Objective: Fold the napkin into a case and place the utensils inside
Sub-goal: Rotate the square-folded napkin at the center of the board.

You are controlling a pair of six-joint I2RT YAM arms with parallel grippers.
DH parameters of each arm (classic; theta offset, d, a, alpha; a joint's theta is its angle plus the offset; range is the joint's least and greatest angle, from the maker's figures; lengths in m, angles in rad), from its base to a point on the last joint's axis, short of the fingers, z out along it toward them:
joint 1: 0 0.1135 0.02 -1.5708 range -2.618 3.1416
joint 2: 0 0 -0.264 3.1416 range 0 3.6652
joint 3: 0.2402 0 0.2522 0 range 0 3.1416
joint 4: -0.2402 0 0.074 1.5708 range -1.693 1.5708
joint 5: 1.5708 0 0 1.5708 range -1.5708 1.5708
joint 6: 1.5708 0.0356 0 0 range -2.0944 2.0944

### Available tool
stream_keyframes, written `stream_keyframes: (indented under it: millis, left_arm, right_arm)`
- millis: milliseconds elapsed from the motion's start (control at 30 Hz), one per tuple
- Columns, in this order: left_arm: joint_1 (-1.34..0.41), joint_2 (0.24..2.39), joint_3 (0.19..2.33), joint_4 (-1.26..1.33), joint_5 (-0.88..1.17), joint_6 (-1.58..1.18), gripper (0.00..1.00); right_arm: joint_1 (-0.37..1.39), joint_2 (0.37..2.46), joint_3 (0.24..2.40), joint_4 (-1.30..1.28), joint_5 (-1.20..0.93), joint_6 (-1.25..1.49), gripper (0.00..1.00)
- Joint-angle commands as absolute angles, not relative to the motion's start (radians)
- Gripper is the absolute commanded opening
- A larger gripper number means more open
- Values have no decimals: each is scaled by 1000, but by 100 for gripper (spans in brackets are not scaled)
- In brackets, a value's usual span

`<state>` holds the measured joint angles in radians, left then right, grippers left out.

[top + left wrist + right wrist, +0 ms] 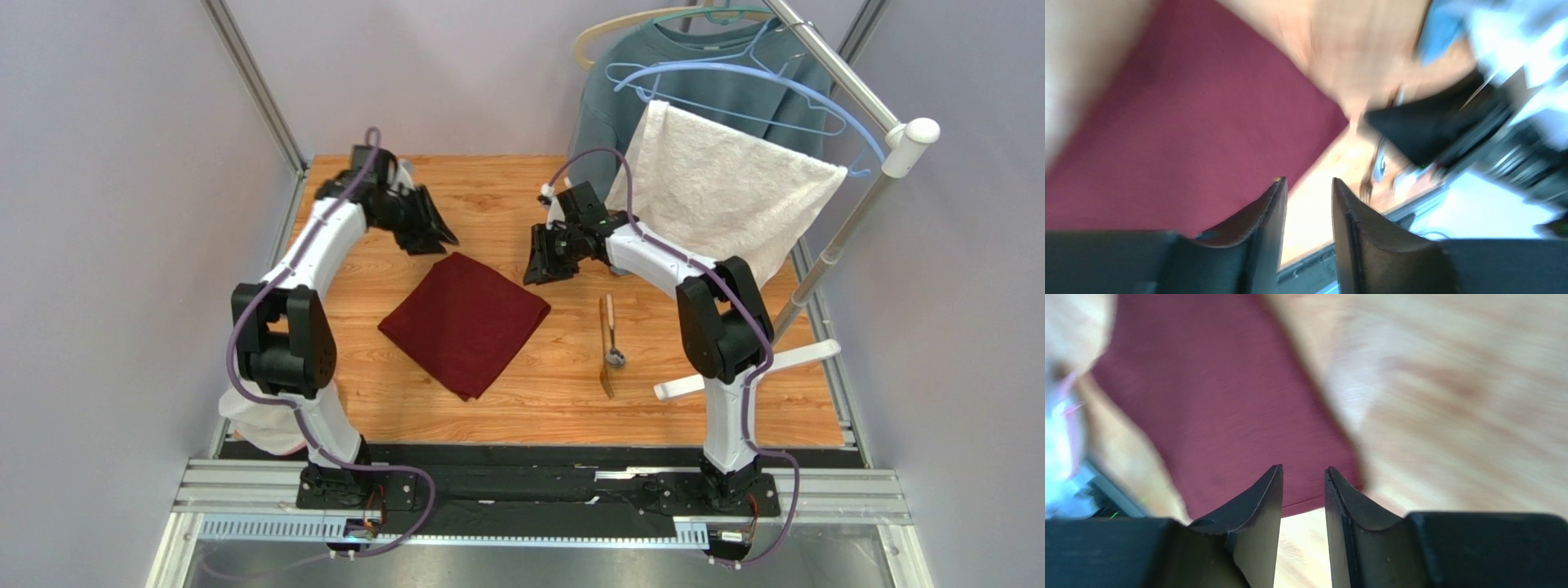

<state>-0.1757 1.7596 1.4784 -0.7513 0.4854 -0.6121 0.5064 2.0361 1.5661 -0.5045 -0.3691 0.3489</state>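
The napkin (464, 322) lies flat on the wooden table (515, 404), folded into a smaller square and turned so that its corners point toward the near, far, left and right edges. It is a flat folded cloth with no pocket shape showing in it. No part of the utensils touches it: the spoon (615, 358) and the golden-brown fork (606, 382) lie close together on the bare wood, off to the right of the cloth, and whether they touch each other cannot be told.

The left gripper (436, 229) hangs just beyond the cloth's far-left edge. In its blurred wrist view the fingers (1269, 208) stand a narrow gap apart with nothing between them, the red cloth (1198, 122) below.

The right gripper (540, 263) hangs by the cloth's right corner. Its fingers (1260, 502) are likewise slightly parted and hold nothing, with the cloth's edge (1223, 410) under them.

At the far right a white towel (724, 190) hangs in front of a grey-blue sweatshirt (613, 110).
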Motion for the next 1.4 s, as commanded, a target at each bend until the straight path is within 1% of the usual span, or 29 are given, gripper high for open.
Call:
stream_keyframes:
  millis: [0,33,67,100,267,300,367,433,633,667,867,967,1000,1067,1100,1200,1267,1367]
  left_arm:
    - [-60,1906,1693,-837,632,-491,47]
    - [-45,1989,1736,-865,644,-453,48]
    - [-40,2026,1808,-909,650,-437,48]
    - [-37,2058,1834,-934,640,-430,49]
    - [-25,2150,1850,-890,600,-416,54]
    - [-25,2169,1862,-896,589,-413,58]
    - [-25,2216,1890,-922,575,-403,58]
    - [-25,2224,1879,-899,561,-410,58]
    - [-25,2224,1806,-824,620,-437,58]
    - [-25,2226,1790,-806,658,-446,57]
    - [-23,2259,1795,-730,733,-509,50]
    - [-20,2283,1812,-706,755,-534,43]
    - [-15,2284,1812,-697,756,-540,37]
    - [-9,2286,1812,-660,740,-554,33]
    - [-8,2287,1816,-649,732,-554,22]
    - [-6,2321,1868,-657,706,-542,7]
    - [-6,2345,1910,-681,652,-531,5]
    - [-6,2370,1968,-761,542,-497,4]
  right_arm:
    - [583,2009,1503,-368,-545,445,35]
    - [594,2014,1484,-350,-552,457,35]
    - [601,2022,1471,-335,-560,486,35]
    - [615,2025,1462,-298,-569,497,34]
    - [635,2042,1414,-241,-568,522,34]
    - [637,2054,1411,-239,-565,522,35]
    - [637,2066,1405,-241,-569,517,34]
    - [635,2075,1396,-236,-565,512,35]
    - [637,2108,1381,-226,-564,511,34]
    - [637,2111,1379,-218,-566,512,34]
    - [637,2121,1371,-218,-560,512,34]
    - [637,2121,1367,-230,-551,502,34]
    - [637,2123,1367,-233,-549,496,33]
    - [637,2121,1359,-248,-537,489,33]
    - [635,2115,1355,-253,-529,480,33]
    - [632,2103,1336,-262,-499,468,33]
    - [626,2097,1328,-268,-485,466,33]
    - [594,2088,1321,-282,-463,457,33]
